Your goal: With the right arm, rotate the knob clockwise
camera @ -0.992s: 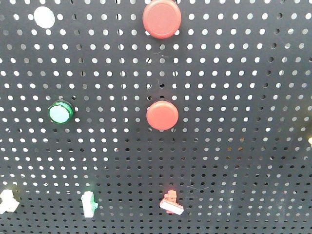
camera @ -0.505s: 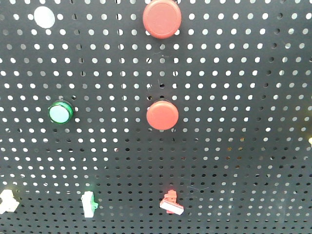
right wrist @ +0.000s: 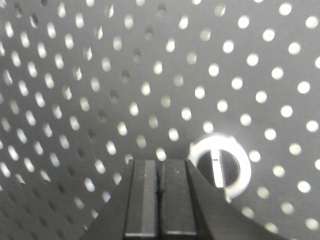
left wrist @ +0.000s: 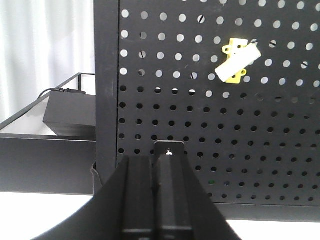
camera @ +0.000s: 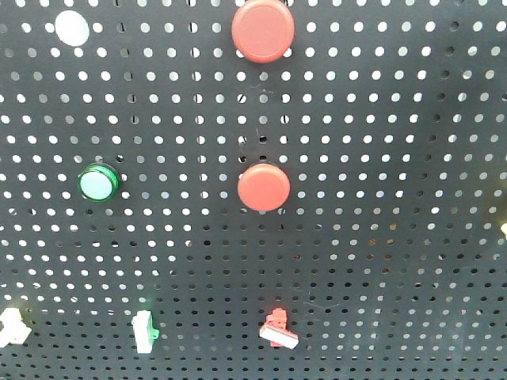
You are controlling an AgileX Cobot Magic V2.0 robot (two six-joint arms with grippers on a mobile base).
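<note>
The knob (right wrist: 220, 165) shows only in the right wrist view: a black dial with a white pointer line standing near upright, set in a white ring on the black pegboard (right wrist: 150, 65). My right gripper (right wrist: 159, 165) is shut with nothing between its fingers, its tips just left of the knob and apart from it. My left gripper (left wrist: 161, 155) is shut and empty, held low in front of the pegboard's lower left corner. Neither gripper appears in the front view.
The front view shows two red round buttons (camera: 263, 30) (camera: 264, 187), a green lamp (camera: 99, 183), a white cap (camera: 72, 27) and small switches (camera: 279, 330) (camera: 145, 331). A yellow-and-white switch (left wrist: 238, 60) and a black box (left wrist: 70, 114) appear in the left wrist view.
</note>
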